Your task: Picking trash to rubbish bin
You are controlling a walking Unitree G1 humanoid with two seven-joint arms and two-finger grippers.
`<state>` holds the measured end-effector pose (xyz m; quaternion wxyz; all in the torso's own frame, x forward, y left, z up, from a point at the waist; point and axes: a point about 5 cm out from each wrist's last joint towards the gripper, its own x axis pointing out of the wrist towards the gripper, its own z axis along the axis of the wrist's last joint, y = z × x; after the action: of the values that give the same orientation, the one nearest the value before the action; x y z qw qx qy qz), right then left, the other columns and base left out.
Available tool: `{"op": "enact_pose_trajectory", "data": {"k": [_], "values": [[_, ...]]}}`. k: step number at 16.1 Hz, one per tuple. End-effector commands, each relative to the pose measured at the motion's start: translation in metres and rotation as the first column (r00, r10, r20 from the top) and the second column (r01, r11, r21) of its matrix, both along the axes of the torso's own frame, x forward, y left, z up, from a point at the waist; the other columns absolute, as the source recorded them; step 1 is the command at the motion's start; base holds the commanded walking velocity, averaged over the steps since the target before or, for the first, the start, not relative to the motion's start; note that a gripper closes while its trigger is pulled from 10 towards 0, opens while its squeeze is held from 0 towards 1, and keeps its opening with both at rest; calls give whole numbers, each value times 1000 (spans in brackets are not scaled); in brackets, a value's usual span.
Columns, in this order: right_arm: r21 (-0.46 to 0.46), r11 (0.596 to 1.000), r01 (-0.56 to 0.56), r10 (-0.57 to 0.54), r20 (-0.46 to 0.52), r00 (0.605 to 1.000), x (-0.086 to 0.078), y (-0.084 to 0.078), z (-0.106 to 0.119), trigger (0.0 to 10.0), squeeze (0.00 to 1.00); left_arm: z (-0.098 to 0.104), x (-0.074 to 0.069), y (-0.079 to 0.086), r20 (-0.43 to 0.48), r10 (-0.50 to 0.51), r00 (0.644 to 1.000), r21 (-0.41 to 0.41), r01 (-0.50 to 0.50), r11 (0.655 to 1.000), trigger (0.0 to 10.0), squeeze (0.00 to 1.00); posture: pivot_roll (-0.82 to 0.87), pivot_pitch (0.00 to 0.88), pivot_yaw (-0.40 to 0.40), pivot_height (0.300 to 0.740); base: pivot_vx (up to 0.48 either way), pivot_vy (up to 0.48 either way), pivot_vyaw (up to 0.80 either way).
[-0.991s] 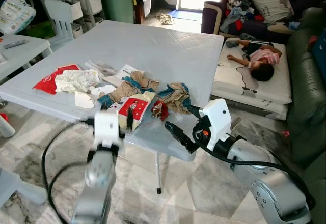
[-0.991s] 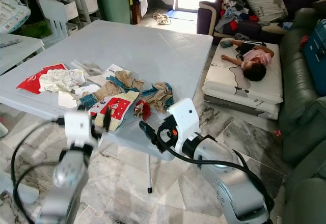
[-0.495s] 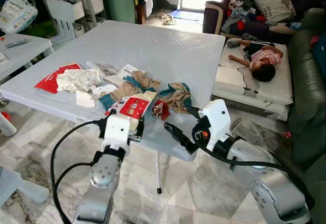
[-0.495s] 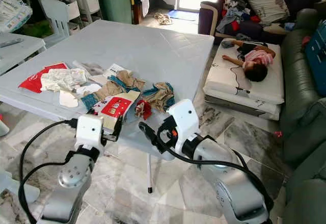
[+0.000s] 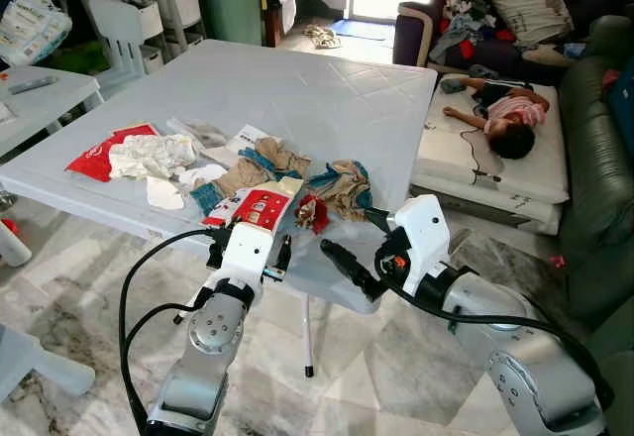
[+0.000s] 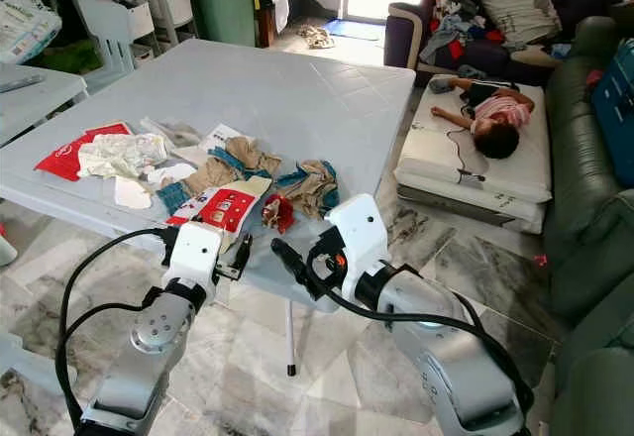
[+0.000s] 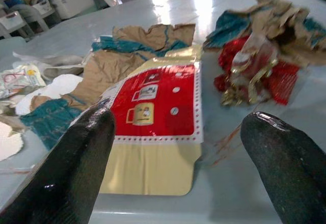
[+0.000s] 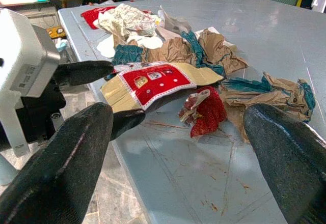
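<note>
A red and cream packet (image 5: 260,205) lies at the near edge of the grey table (image 5: 327,89), and the left wrist view shows it (image 7: 153,117) close up. To its right sits a crumpled red wrapper (image 5: 310,212), with torn brown and teal paper (image 5: 342,183) behind. A white crumpled sheet (image 5: 149,154) and a flat red packet (image 5: 94,159) lie further left. My left gripper (image 5: 250,243) is open at the table's edge, just short of the red and cream packet. My right gripper (image 5: 347,230) is open too, at the edge in front of the red wrapper (image 8: 206,111).
A person lies on a white mattress (image 5: 485,159) on the floor to the right, beside a dark green sofa (image 5: 594,159). A pale green container (image 5: 230,5) and white shelves (image 5: 124,20) stand behind the table. A small table (image 5: 40,99) is at the left.
My left gripper has moved right along the table's edge and now faces the red and cream packet. The right arm has stayed where it was.
</note>
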<state>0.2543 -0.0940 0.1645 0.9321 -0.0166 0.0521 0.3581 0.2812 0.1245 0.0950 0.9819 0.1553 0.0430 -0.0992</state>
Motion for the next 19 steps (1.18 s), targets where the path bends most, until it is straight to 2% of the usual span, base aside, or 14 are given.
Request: {"op": "enact_pose_trajectory", "data": {"k": [1, 4, 5, 8, 11, 12, 15, 16, 17, 19], "values": [[-4, 1000, 7, -7, 18, 1000, -1, -3, 5, 10000, 0, -2, 4, 1, -22, -5, 1000, 35, 6, 999, 10000, 1000, 10, 0, -34, 740, 0, 0, 0], [-4, 1000, 5, -5, 17, 1000, -1, -2, 5, 10000, 0, -8, 10, 3, -47, 8, 999, 73, -5, 997, 10000, 1000, 10, 0, -34, 740, 0, 0, 0], [-4, 1000, 4, -4, 16, 1000, -2, -2, 4, 10000, 0, -10, 14, 5, -55, 15, 998, 81, -10, 997, 10000, 0, 10, 0, -34, 740, 0, 0, 0], [-2, 1000, 0, 0, 15, 1000, -3, -2, 6, 10000, 0, -11, 27, 5, -74, 1, 997, 88, 6, 996, 10000, 0, -5, 0, -37, 740, 0, 0, 0], [26, 997, -68, 69, -24, 997, -12, 3, 5, 10000, 0, -12, 35, 2, -77, -9, 997, 95, 16, 995, 10000, 0, -21, 0, -29, 740, 0, 0, 0], [17, 993, -116, 117, -43, 992, -19, 5, 3, 10000, 0, -14, 40, 1, -86, -11, 996, 100, 19, 995, 10000, 0, -34, 0, -29, 740, 0, 0, 0], [2, 993, -115, 115, -49, 992, -21, 3, 2, 10000, 0, -21, 41, -3, -102, -4, 995, 104, 15, 994, 10000, 0, -45, 0, -30, 740, 0, 0, 0], [1, 993, -115, 115, -49, 992, -21, 3, 2, 10000, 0, -21, 41, -3, -101, -5, 995, 103, 15, 995, 7059, 0, -46, 0, -32, 740, 0, 0, 0], [0, 993, -115, 115, -52, 992, -21, 2, 3, 10000, 0, -22, 41, -3, -96, 0, 995, 104, 10, 995, 0, 0, -45, 0, -34, 740, 0, 0, 0], [-4, 993, -120, 120, -55, 991, -21, 1, 3, 10000, 0, -24, 43, 0, -94, 9, 996, 101, 0, 995, 0, 0, -40, 0, -38, 740, 0, 0, 0]]}}
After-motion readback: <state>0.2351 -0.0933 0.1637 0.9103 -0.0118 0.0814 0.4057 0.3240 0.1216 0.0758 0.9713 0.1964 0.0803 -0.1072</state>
